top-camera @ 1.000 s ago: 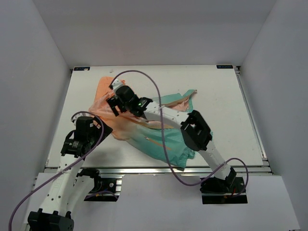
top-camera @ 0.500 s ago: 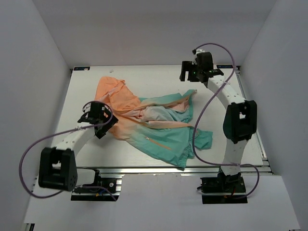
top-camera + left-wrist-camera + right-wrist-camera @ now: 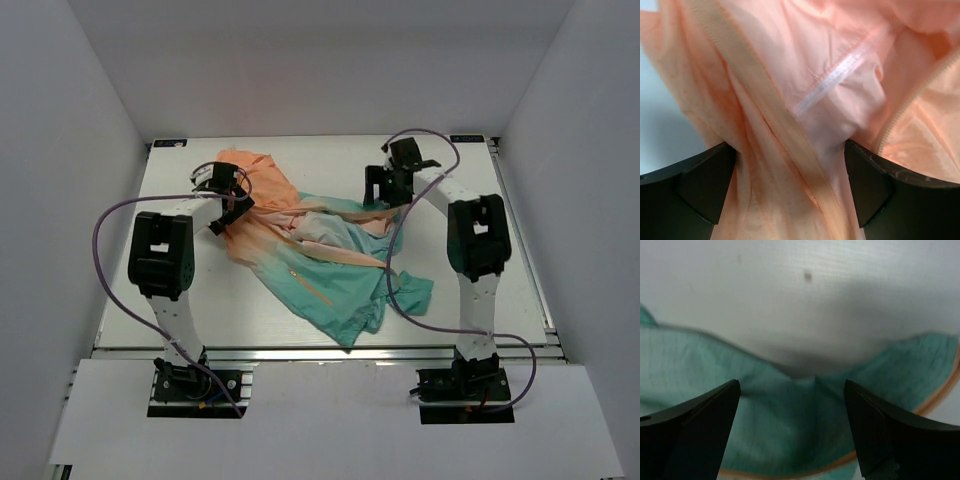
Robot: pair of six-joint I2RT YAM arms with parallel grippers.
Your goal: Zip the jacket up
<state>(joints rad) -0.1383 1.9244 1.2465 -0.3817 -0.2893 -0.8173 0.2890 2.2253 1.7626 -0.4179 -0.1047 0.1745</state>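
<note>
Orange-to-teal jacket (image 3: 322,288) lay crumpled, left gripper (image 3: 790,150) spread over its orange fabric, right gripper (image 3: 791,387) spread above its teal edge.

The place reads as a robotics lab test cell, not a home or shop. Plain white panels (image 3: 60,200) close in a white bench (image 3: 470,290) on the left, right and far sides. An aluminium rail (image 3: 300,352) runs along the near edge, and small black brackets (image 3: 167,143) sit at the far corners. Two white-and-black robot arms stand on black base plates (image 3: 195,385) bolted in front of the rail, and purple cables (image 3: 97,235) loop loosely along them.
</note>
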